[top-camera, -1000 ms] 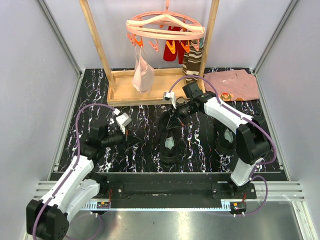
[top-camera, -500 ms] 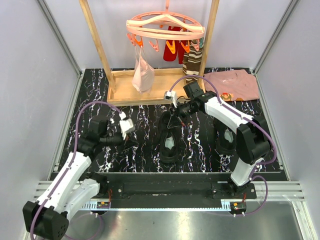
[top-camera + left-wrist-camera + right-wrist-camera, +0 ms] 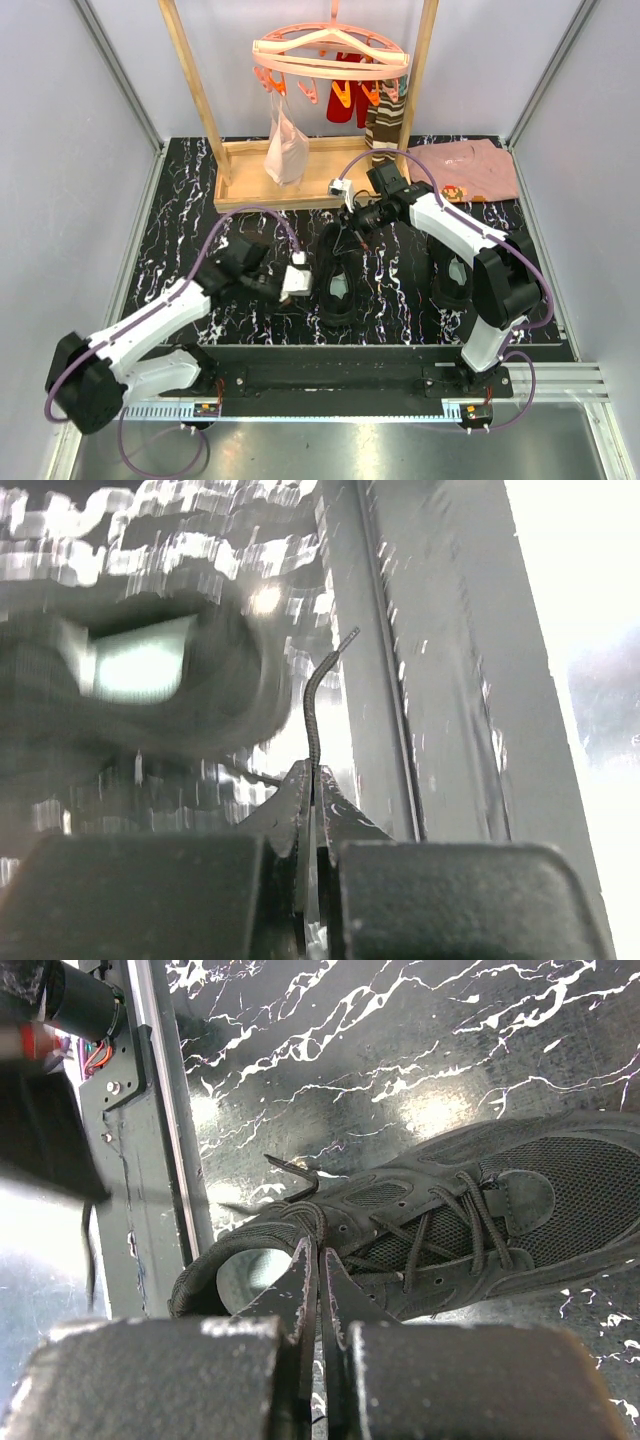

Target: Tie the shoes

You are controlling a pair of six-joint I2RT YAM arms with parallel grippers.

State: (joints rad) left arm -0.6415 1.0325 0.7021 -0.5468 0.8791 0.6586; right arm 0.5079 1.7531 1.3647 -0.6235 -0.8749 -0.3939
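Observation:
Two black shoes lie on the marbled black table: one in the middle [image 3: 338, 278] and one to the right [image 3: 452, 277]. My left gripper [image 3: 308, 283] is close to the middle shoe's left side. In the left wrist view its jaws [image 3: 313, 776] are shut on a thin black lace [image 3: 312, 720] that sticks up from the tips, with the shoe [image 3: 140, 680] blurred behind. My right gripper [image 3: 351, 230] is over the middle shoe's far end. In the right wrist view its jaws [image 3: 320, 1250] are shut on a lace [image 3: 318, 1222] near the shoe's opening [image 3: 450, 1215].
A wooden rack base [image 3: 290, 190] stands at the back, with a peg hanger [image 3: 330, 55], a pale cloth [image 3: 285, 145] and a striped sock [image 3: 383, 125] hanging over it. A pink shirt [image 3: 465, 168] lies at the back right. A metal rail [image 3: 330, 365] runs along the front.
My left arm has swung right from the table's left side to the middle shoe, still holding the lace. My right gripper has barely moved.

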